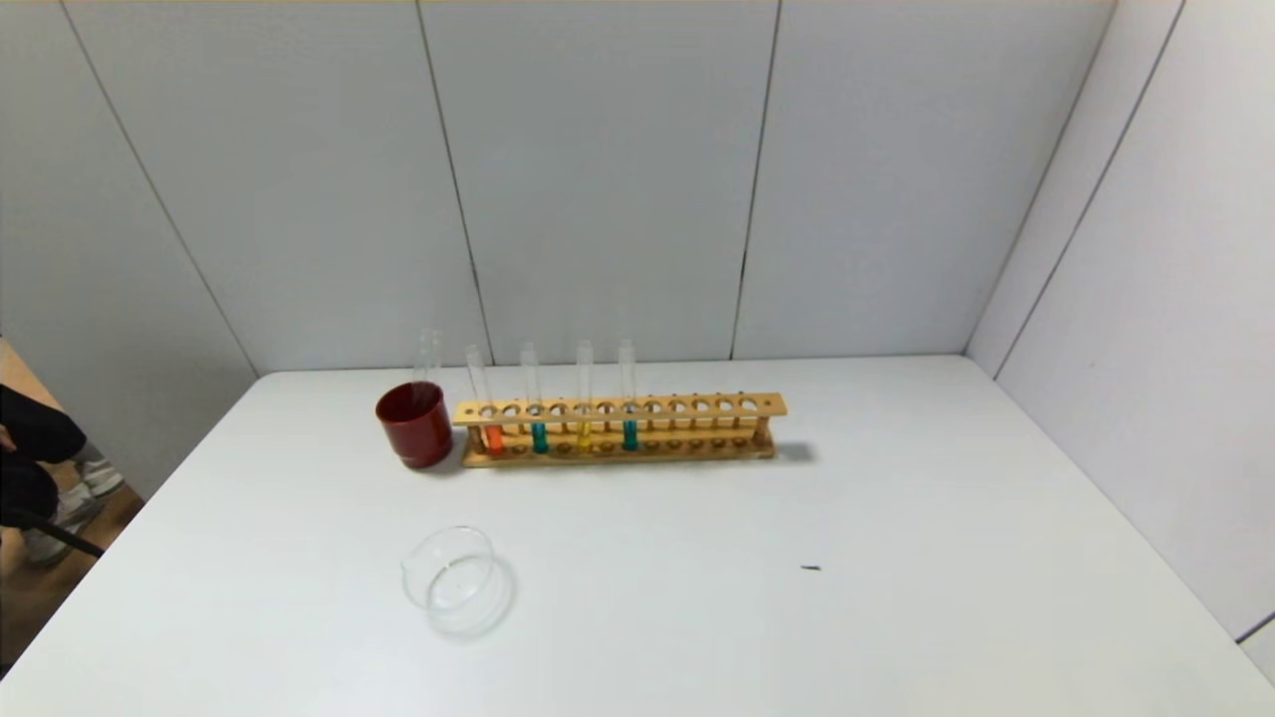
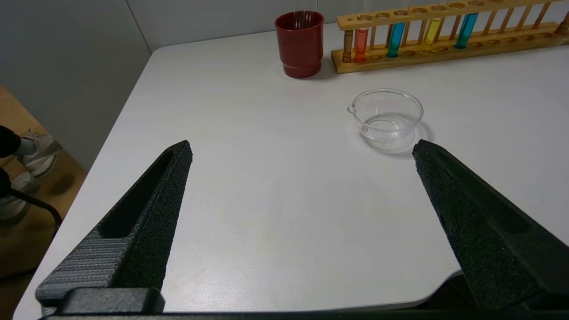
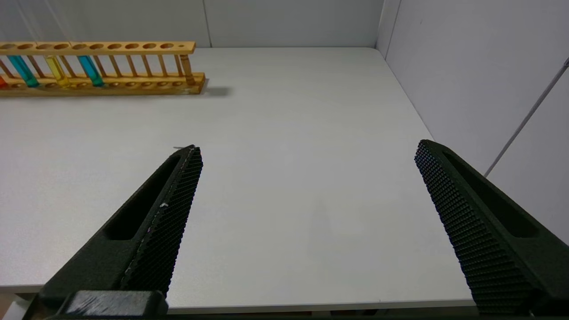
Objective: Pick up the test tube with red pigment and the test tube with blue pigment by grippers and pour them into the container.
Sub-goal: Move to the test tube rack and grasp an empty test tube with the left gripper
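Test tubes are standing upright in a long wooden rack (image 1: 620,430) that is lying crosswise on the white table (image 1: 896,597), well beyond both arms. Four filled tubes are crowding its left end. From that end they are running red, teal-blue, yellow, teal-blue, each with its long axis vertical and its open mouth rising above the top rail.

A dark red cup (image 1: 414,425) is sitting just beside the rack's left end.

Nearer the robot, left of centre, the container (image 1: 450,576) is resting alone, well apart from the rack.

Both arms are waiting at the near table edge, outside the head view. The left gripper (image 2: 302,149) is holding its fingers spread wide with nothing between them, facing the container and, farther off, the test tube with red pigment (image 2: 361,42). The right gripper (image 3: 306,149) is likewise gaping wide and carrying nothing, pointing at bare table, with the rack lying off toward the robot's left.

Judging from this, the left arm is sitting nearer the red tube and the neighbouring test tube with blue pigment (image 1: 538,430). The right arm would be better placed for the farther blue tube (image 1: 629,428). Either grasp is likely calling for a reach forward, jaws closing on the bare glass above the rail, then a straight lift.
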`<state>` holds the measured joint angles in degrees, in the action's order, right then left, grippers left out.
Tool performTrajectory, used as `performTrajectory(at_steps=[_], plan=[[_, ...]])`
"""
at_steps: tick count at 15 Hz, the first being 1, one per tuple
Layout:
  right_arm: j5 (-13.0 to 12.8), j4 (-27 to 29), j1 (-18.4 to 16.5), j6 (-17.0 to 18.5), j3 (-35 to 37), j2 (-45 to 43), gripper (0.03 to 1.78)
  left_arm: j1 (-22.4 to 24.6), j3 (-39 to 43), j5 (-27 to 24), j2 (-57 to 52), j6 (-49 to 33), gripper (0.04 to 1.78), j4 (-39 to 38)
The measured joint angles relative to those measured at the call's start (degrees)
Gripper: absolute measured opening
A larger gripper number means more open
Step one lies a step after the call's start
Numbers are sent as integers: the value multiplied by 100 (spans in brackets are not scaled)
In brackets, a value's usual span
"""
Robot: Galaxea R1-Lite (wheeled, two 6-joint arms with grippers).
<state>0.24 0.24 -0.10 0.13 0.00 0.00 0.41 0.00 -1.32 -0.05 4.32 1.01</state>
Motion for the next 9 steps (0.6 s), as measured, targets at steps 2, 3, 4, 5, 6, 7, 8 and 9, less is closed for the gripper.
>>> performTrajectory(at_steps=[2,3,4,5,6,7,8,9], plan=[[0,0,0,2,0,0,175,0,0,0,0,1,175,0],[0,0,0,0,0,0,175,0,0,13,2,17,175,0],[0,0,0,0,0,0,175,0,0,20,5,-2,175,-7],[0,0,0,2,0,0,175,0,0,9,5,11,175,-50],[-2,2,0,2,0,0,175,-6,0,-28,5,54,175,-79],[0,0,0,5,0,0,175,-21,-2,-52,5,100,175,-80],[0,2,0,2,0,0,175,-28,-49,-85,5,135,175,-39],[0,0,0,2,0,0,175,-30,-179,-232,5,138,175,39]])
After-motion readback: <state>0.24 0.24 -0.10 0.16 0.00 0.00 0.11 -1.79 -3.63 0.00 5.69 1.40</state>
